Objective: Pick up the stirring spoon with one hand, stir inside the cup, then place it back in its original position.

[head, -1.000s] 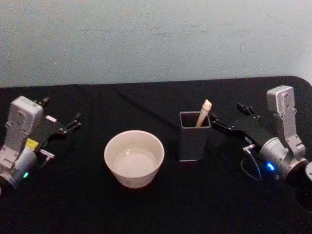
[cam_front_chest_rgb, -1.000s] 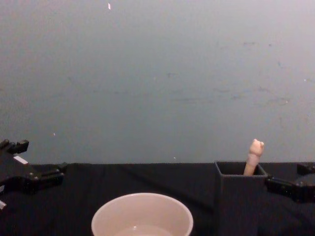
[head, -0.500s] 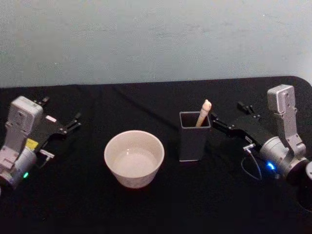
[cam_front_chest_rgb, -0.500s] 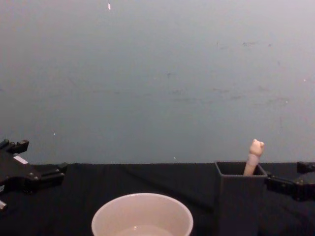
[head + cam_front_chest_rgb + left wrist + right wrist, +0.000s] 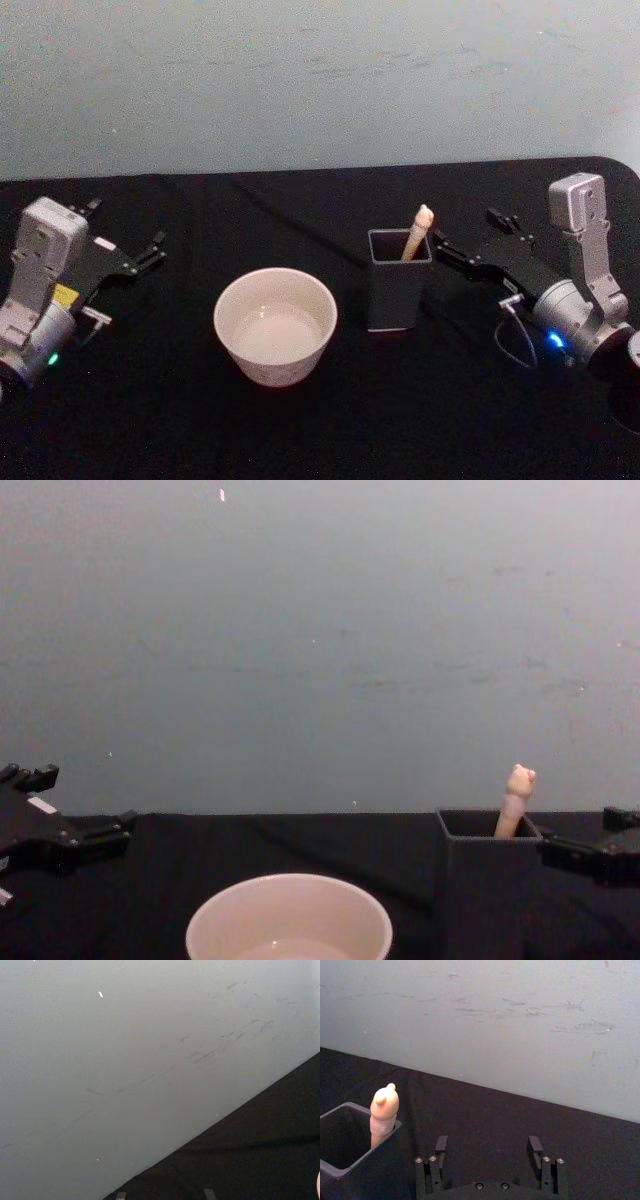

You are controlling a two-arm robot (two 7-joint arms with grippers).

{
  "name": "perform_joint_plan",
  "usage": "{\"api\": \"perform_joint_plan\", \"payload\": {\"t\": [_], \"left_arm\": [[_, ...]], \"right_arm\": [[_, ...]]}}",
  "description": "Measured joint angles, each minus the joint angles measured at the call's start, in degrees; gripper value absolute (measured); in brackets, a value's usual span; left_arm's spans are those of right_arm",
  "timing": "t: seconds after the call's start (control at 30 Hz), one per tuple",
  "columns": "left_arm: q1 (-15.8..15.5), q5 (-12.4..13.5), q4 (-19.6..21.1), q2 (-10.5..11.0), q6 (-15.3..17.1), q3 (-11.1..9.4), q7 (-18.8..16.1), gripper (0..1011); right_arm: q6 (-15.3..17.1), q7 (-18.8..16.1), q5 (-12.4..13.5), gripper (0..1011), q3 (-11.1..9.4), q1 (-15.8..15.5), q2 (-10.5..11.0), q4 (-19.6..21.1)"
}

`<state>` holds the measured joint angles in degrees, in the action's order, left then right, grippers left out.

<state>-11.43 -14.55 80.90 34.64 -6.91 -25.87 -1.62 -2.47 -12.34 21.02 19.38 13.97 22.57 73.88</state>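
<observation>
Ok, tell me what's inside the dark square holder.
The stirring spoon stands in the holder, its beige knobbed handle leaning out over the rim. Its metal bowl and neck are hidden by the holder's walls.

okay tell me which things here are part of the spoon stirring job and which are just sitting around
Part of the job:
spoon, standing in the holder
holder
cup
right gripper, open, beside the holder

Just there:
left gripper, parked at the left
table
wall
</observation>
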Motion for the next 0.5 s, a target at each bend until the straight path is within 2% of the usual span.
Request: {"api": "perform_joint_plan", "payload": {"t": [0.5], "left_arm": [[0.00, 0.00, 0.00, 0.00, 0.00, 0.00, 0.00, 1001]], "right_arm": [[-0.02, 0.00, 0.07, 1000, 0.00, 0.00, 0.01, 0.02]]}}
